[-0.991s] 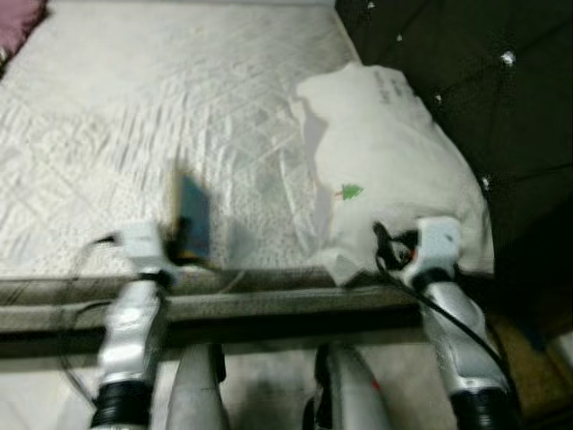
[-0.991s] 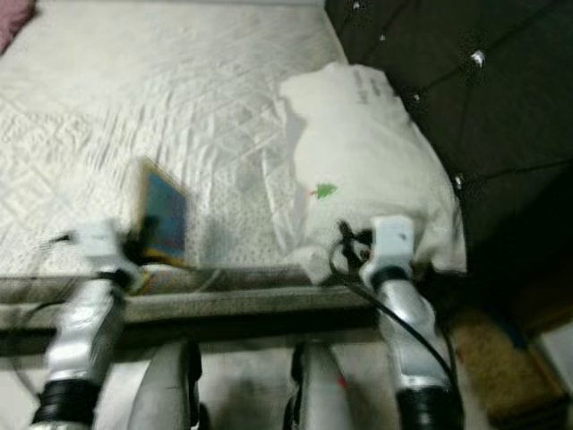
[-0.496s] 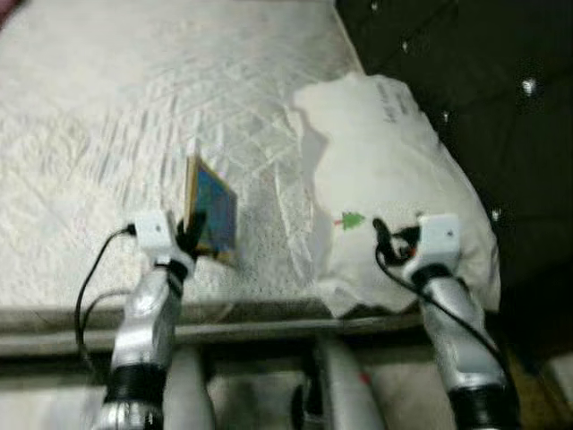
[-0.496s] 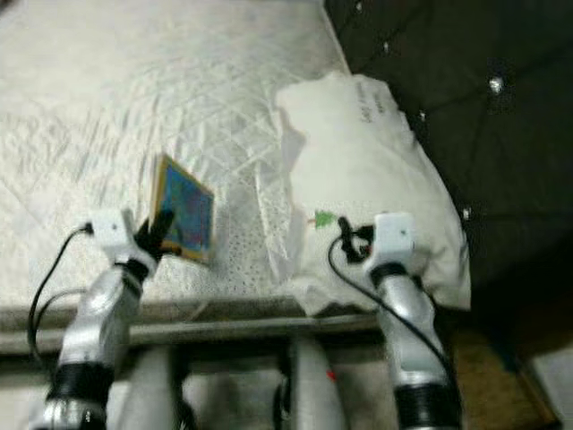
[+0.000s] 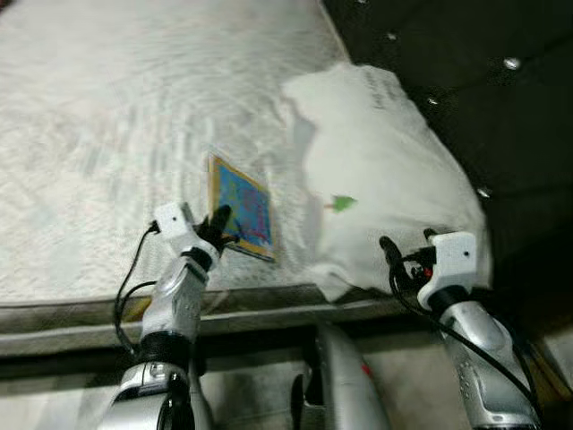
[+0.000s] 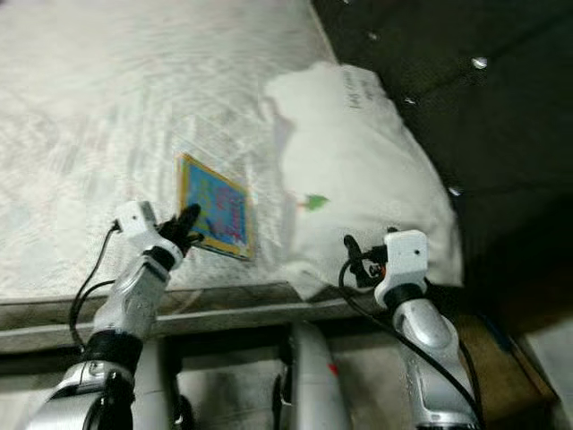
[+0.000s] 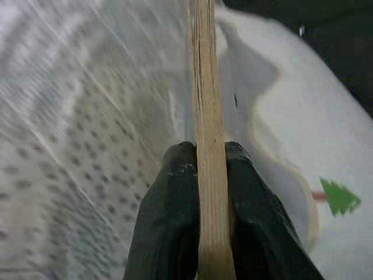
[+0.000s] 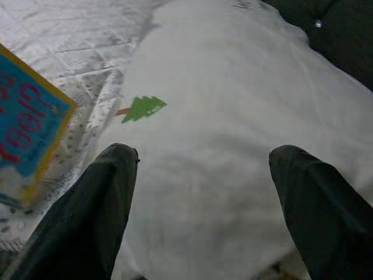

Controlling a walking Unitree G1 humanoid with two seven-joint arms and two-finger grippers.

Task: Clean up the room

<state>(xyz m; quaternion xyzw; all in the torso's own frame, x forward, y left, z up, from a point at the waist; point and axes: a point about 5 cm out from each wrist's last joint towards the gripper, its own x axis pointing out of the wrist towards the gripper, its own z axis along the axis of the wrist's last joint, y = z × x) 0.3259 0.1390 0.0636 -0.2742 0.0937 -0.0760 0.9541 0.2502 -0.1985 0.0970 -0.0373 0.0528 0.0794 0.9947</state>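
Two black fingers (image 7: 169, 216) of the left gripper (image 5: 218, 228) are clamped on the near edge of a thin book (image 5: 242, 206) with a yellow border and a blue cover. The book's edge runs straight out between the two fingers, one pressed to each face. It is held tilted above the quilted white bedspread (image 5: 107, 134), near the foot edge of the bed and just beside a white pillow (image 5: 385, 170) that bears a small green tree mark (image 5: 343, 203).

The right gripper (image 8: 204, 198) hangs over the near end of the pillow with its fingers (image 8: 93, 216) spread wide apart and nothing between them.

Half a second ago the book stood more upright in the left gripper, closer to the bed's edge; now it leans flatter and reaches farther over the bedspread toward the pillow. The right gripper has dropped lower along the pillow's near corner. The camera has also shifted, so part of this change is the view's own.
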